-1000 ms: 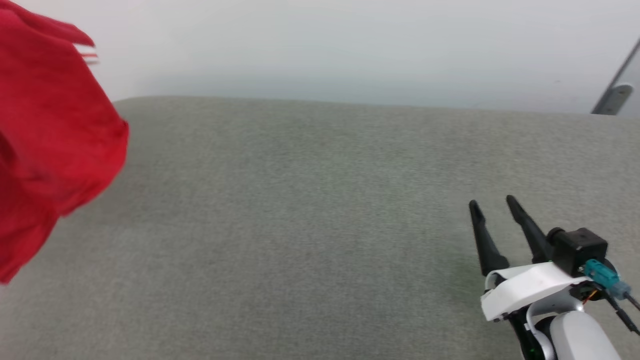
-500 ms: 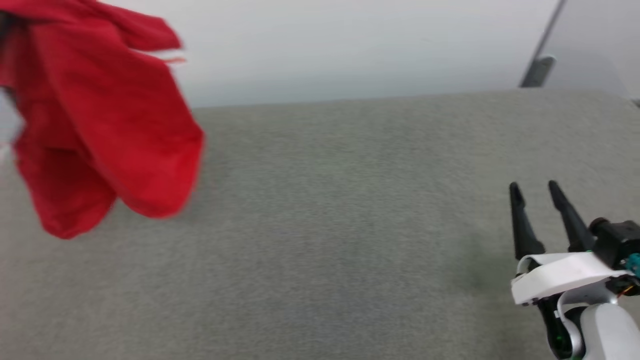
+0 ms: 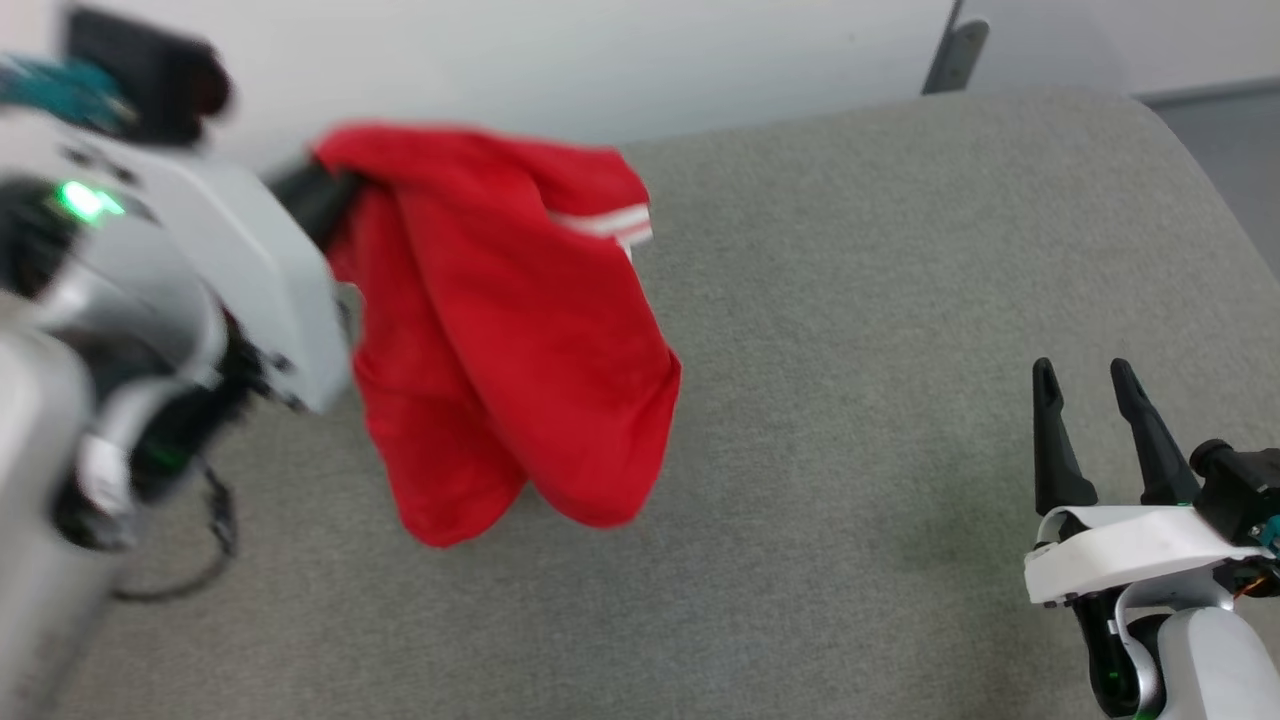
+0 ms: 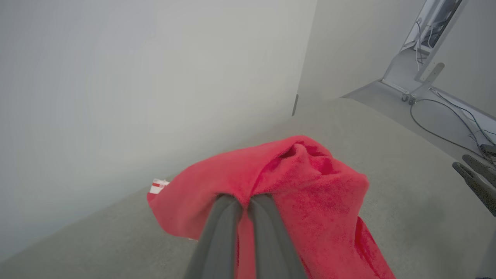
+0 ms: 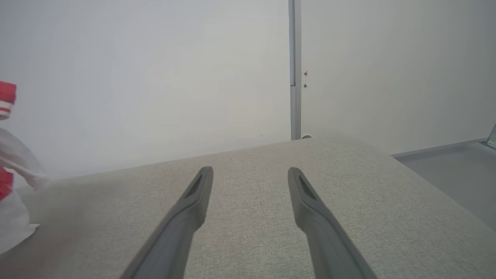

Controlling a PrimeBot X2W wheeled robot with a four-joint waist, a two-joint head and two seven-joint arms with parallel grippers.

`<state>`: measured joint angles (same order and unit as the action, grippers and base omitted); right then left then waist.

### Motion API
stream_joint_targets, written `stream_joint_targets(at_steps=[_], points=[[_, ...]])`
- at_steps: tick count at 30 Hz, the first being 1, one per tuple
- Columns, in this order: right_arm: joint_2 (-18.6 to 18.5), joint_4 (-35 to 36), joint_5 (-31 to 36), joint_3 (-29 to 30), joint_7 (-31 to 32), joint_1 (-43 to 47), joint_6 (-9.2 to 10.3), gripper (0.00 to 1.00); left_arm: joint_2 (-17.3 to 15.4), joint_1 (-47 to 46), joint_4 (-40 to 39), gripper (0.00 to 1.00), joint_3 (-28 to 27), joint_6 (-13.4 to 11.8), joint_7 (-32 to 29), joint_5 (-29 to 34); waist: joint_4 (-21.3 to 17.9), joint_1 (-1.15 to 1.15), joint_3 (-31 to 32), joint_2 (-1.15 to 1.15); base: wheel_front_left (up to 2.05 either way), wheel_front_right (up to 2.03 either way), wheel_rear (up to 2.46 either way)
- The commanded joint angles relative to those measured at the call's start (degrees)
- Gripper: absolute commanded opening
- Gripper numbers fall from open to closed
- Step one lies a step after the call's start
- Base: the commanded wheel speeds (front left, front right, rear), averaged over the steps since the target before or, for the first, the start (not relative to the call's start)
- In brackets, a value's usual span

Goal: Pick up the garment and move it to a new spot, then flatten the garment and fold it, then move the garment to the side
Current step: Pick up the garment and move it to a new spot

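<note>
The garment [image 3: 510,330], a red shirt with a red-and-white striped trim, hangs bunched in the air over the grey cushioned surface [image 3: 850,300]. My left gripper [image 3: 325,195] is shut on its upper fold at the left of the head view. In the left wrist view both fingers [image 4: 228,228] press together into the garment [image 4: 302,182]. My right gripper [image 3: 1085,380] stands open at the lower right, low over the surface, with nothing between its fingers [image 5: 193,197]. Part [image 5: 15,186] of the garment shows at the right wrist view's left edge.
A pale wall [image 3: 600,60] runs along the far edge of the surface. The surface's rounded right edge [image 3: 1190,170] drops to a grey floor. A metal stand with cables [image 4: 422,73] is on the floor beyond it.
The head camera has swung. The left arm has come into view, and the hanging garment now sits nearer the middle of the surface. The right gripper stays open.
</note>
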<state>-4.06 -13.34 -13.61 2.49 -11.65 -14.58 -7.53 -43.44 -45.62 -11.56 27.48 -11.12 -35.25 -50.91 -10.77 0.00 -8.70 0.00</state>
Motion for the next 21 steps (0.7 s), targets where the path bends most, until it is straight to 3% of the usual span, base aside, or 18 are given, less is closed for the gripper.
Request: stream_joint_targets(at_steps=[1,12,21], points=[[0.28,-0.21,-0.28,-0.18,-0.49,-0.54,0.08,1.00,0.61,1.39,0.28,0.00,0.73,-0.20,0.40,0.17,-1.55,0.00,-1.80,0.00,0.00,0.00,0.00],[0.96,-2.46,-0.72,-1.58,-1.74,-0.98,0.08,1.00,5.31,12.72,6.98,0.00,7.44,-1.21,1.28,-1.37,-1.86,0.00,-3.42,0.00,0.00,0.00,0.00],[1.11,-4.04,-1.23,-2.91,-2.39,-1.28,0.08,1.00,7.92,16.95,16.79,0.00,10.60,0.26,0.74,-3.17,-1.46,0.00,-3.12,0.00,0.00,0.00,0.00]])
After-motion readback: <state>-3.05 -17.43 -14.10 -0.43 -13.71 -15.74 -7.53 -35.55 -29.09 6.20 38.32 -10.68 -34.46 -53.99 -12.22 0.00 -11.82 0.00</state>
